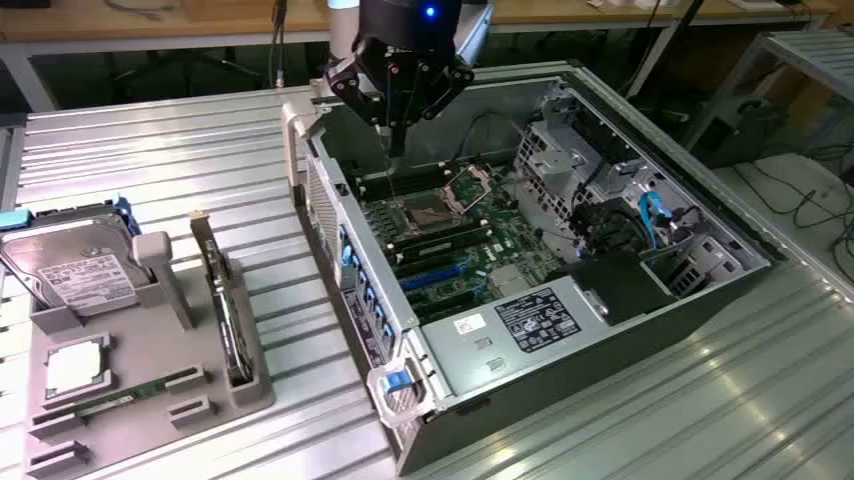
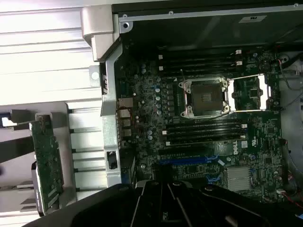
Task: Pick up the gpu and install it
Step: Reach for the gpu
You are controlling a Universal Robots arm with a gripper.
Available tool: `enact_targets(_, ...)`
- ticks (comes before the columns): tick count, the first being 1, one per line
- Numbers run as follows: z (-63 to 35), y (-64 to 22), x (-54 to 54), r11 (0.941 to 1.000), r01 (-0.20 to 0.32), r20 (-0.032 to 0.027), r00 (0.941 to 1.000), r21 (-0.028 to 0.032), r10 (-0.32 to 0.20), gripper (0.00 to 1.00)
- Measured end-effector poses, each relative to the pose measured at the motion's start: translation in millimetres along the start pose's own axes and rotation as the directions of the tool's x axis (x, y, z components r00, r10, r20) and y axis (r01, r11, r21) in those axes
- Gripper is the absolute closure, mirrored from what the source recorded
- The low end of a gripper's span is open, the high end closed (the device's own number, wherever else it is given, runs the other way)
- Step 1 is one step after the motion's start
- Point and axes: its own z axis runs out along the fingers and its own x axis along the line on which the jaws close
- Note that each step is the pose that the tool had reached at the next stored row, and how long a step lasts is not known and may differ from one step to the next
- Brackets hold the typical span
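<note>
The black gripper [image 1: 395, 140] hangs with its jaws pressed together, pinching nothing, over the open dark metal computer case [image 1: 627, 340]. Directly beneath the jaws lies the green motherboard [image 2: 156, 94], with a square, silver-framed CPU socket [image 2: 204, 97] and long black memory slots. The gpu [image 1: 222, 300], a thin card standing on edge, sits well apart from the jaws toward the exterior view's left, slotted into a grey moulded holder [image 1: 187, 340] on the ribbed metal table [image 1: 174, 150]. Beside it leans a silver hard drive [image 1: 67, 275] with a white label. Its print, like that on the case's black sticker [image 1: 541, 320], is too small to read.
</note>
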Motion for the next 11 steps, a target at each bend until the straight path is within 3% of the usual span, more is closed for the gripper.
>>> enact_targets(11, -0.5, -3.8, 13.8, 1.0, 0.0, 0.0, 1.0, -0.0001, 0.0, 0.89)
